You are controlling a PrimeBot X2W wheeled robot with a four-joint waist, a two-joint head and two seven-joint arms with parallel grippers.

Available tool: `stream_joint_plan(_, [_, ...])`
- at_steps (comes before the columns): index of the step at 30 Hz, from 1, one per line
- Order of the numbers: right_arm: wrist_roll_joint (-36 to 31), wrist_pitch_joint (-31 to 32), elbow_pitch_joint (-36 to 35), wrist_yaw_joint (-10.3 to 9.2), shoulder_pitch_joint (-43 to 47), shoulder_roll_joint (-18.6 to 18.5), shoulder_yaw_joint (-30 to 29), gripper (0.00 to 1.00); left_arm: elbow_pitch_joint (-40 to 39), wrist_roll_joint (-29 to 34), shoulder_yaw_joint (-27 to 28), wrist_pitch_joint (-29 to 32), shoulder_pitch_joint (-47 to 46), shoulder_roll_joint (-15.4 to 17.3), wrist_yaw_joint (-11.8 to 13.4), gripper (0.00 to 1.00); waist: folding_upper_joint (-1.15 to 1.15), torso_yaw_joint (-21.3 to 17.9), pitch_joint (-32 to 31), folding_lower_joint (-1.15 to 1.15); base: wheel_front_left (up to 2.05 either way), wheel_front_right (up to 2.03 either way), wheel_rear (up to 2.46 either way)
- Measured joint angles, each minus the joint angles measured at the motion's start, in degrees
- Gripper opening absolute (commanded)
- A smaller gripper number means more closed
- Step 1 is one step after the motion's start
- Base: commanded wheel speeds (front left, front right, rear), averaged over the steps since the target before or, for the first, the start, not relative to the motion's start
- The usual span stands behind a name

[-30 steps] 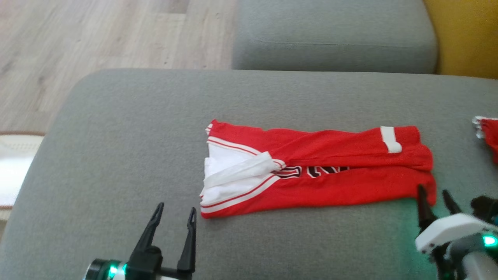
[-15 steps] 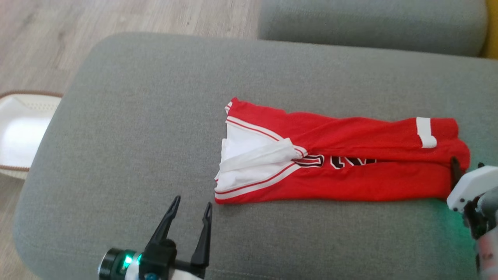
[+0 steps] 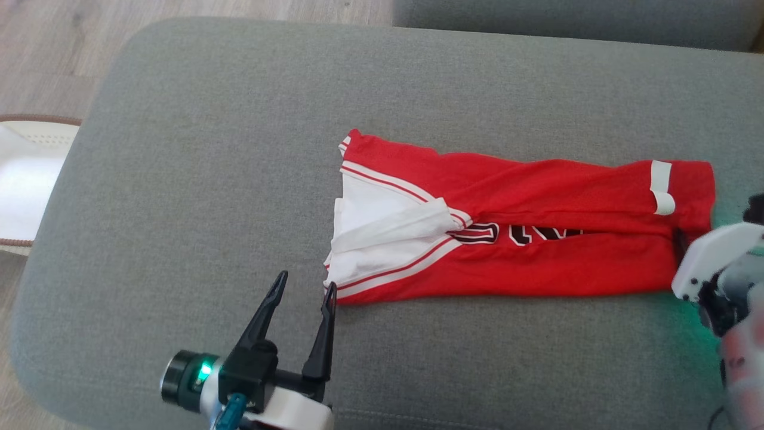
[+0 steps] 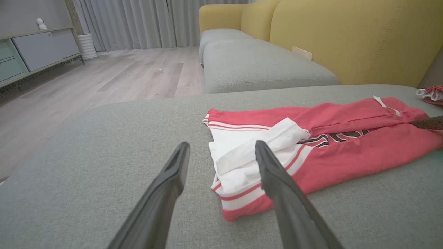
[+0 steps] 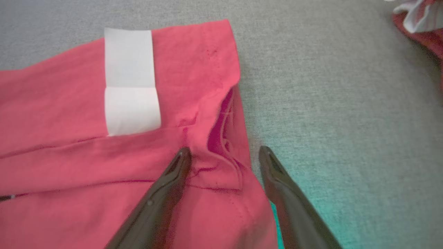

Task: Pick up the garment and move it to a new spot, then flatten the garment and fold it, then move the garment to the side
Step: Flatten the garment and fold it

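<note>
The garment (image 3: 525, 239) is red with white trim and dark lettering, folded into a long strip on the grey cushion (image 3: 209, 149). My left gripper (image 3: 305, 282) stands open just off the garment's near left corner, its right fingertip almost at the white-striped hem (image 4: 242, 197). In the left wrist view the left gripper (image 4: 221, 144) frames that white end. My right gripper (image 5: 224, 149) is open and straddles the garment's right edge (image 5: 235, 103), left finger over red cloth, right finger over bare cushion. Its white housing (image 3: 716, 257) hides most of the fingers in the head view.
A second red-and-white cloth (image 5: 422, 20) lies on the cushion further right. Behind is another grey seat cushion (image 4: 259, 65) and a yellow sofa back (image 4: 346, 41). Wood floor (image 3: 48, 48) and a white object (image 3: 24, 179) lie off the cushion's left edge.
The head camera has tilted down, shifting the whole picture. My left gripper has come closer to the garment's near left corner. My right gripper has moved from the near right corner up onto the right edge.
</note>
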Motion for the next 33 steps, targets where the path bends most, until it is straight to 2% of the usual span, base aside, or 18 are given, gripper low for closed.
stream_joint_plan(1, [0.8, 0.6, 0.0, 0.00, -0.3, 0.0, 0.6, 0.96, 0.0, 0.1, 0.2, 0.0, -0.2, -0.1, -0.2, 1.00, 0.00, -0.1, 0.1, 0.00, 0.00, 0.00, 0.00])
stream_joint_plan(3, [1.8, 1.2, -0.1, 0.00, -0.5, -0.1, 1.5, 0.47, 0.0, 0.3, 0.3, 0.0, -0.3, -0.2, -0.3, 1.00, 0.00, -0.1, 0.1, 0.00, 0.00, 0.00, 0.00])
stream_joint_plan(4, [2.7, 1.8, -0.2, 0.00, -0.7, -0.1, 2.4, 0.30, 0.1, 0.3, 0.4, 0.0, -0.3, -0.4, -0.3, 1.00, 0.00, -0.2, 0.1, 0.00, 0.00, 0.00, 0.00])
stream_joint_plan(5, [3.6, 2.2, -0.4, 0.00, -0.7, -0.1, 3.2, 0.00, 0.1, 0.3, 0.5, 0.0, -0.3, -0.4, -0.3, 1.00, 0.00, -0.3, 0.1, 0.00, 0.00, 0.00, 0.00])
stream_joint_plan(14, [6.5, 0.2, -2.5, 0.00, 2.2, -1.4, 6.1, 0.00, 0.8, 1.0, 1.1, 0.0, 0.0, -0.5, -1.7, 1.00, 0.00, -1.7, -2.3, 0.00, 0.00, 0.00, 0.00])
stream_joint_plan(19, [6.8, 0.2, -4.3, 0.00, 3.3, -4.9, 6.4, 0.00, 0.8, 1.0, 1.3, 0.0, 0.8, -0.2, -1.9, 1.00, 0.00, -4.0, -3.9, 0.00, 0.00, 0.00, 0.00])
stream_joint_plan(22, [6.8, 1.5, -6.1, 0.00, 3.2, -7.8, 6.4, 0.00, 0.9, 1.0, 1.3, 0.0, 1.6, -0.1, -2.0, 1.00, 0.00, -5.5, -4.7, 0.00, 0.00, 0.00, 0.00])
stream_joint_plan(25, [7.4, 3.7, -9.3, 0.00, 3.1, -9.0, 6.5, 0.00, 1.0, 1.0, 1.3, 0.0, 1.5, -0.2, -2.2, 1.00, 0.00, -6.5, -5.7, 0.00, 0.00, 0.00, 0.00])
stream_joint_plan(28, [9.2, 5.5, -12.5, 0.00, 3.1, -8.1, 7.7, 0.00, 1.7, 1.0, 1.2, 0.0, 1.5, -0.2, -2.3, 1.00, 0.00, -6.5, -6.6, 0.00, 0.00, 0.00, 0.00])
stream_joint_plan(33, [13.7, 8.5, -19.0, 0.00, 4.2, -4.4, 10.4, 0.00, 2.3, 1.0, 1.0, 0.0, 2.2, -0.5, -2.7, 1.00, 0.00, -5.4, -8.5, 0.00, 0.00, 0.00, 0.00])
